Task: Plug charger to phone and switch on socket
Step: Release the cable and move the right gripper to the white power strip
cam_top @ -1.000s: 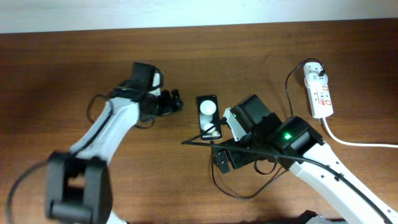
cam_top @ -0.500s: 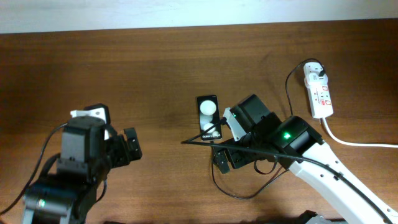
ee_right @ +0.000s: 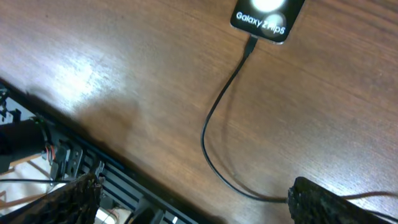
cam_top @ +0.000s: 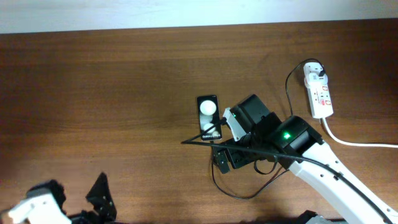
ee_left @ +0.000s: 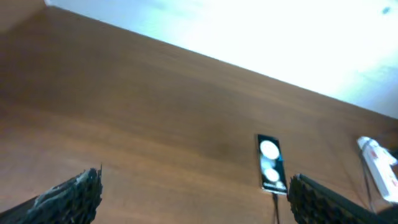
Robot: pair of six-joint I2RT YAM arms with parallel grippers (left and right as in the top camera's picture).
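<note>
My right wrist view shows the charger [ee_right: 217, 118] tip touching the phone [ee_right: 267, 15] at its lettered end. The overhead view adds the socket [cam_top: 319, 93], upper right. There the phone lies mid-frame, long side up-down, letters low. My left gripper [ee_left: 196, 193] and right gripper [ee_right: 199, 196] gape wide, holding nothing.

The table [cam_top: 93, 81] is dark brown wood. The phone [cam_top: 208, 117] lies flat near its centre, long axis running from far edge to near edge. The charger [ee_right: 203, 134] meets the phone's near end, and its cable loops toward the near edge. The socket [cam_top: 319, 93] lies by the right edge, toward the far right corner. Its white cord [cam_top: 354, 143] runs off toward the right edge.
</note>
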